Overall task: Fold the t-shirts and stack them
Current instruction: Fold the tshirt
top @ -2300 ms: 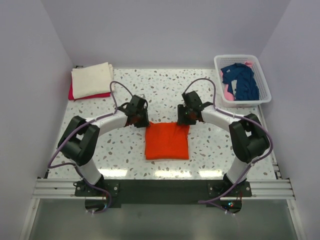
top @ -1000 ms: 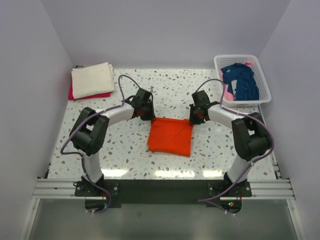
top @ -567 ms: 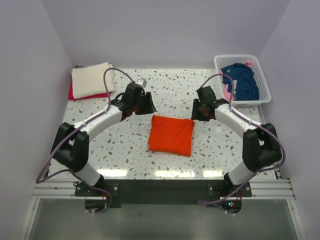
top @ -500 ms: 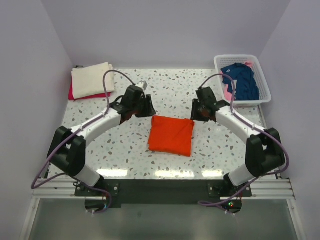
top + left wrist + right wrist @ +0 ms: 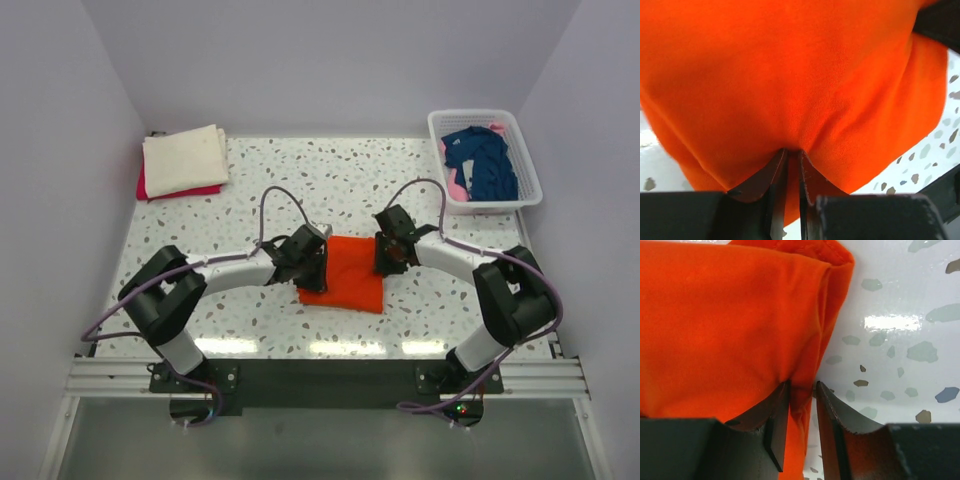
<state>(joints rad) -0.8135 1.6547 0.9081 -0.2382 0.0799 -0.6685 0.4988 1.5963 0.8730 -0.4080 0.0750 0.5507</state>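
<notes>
The folded orange t-shirt (image 5: 345, 282) lies in the middle of the table (image 5: 330, 180), a bit toward the near edge. The left pincer (image 5: 791, 152) is clamped on its left edge, and the right pincer (image 5: 801, 387) is pinching a fold on its right edge. In the far-left corner there's a cream t-shirt (image 5: 183, 158) folded on top of a red t-shirt (image 5: 148, 190). Far right, a white basket (image 5: 495, 205) holds a navy t-shirt (image 5: 485, 165) and some pink cloth (image 5: 458, 186).

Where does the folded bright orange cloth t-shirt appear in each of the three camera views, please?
Top external: the folded bright orange cloth t-shirt lies at the centre, towards the near edge.
Left wrist: it fills most of the picture.
Right wrist: it fills the left and upper part.
Shared landmark: the speckled white table top, seen at lower right in the left wrist view and at right in the right wrist view.
</notes>
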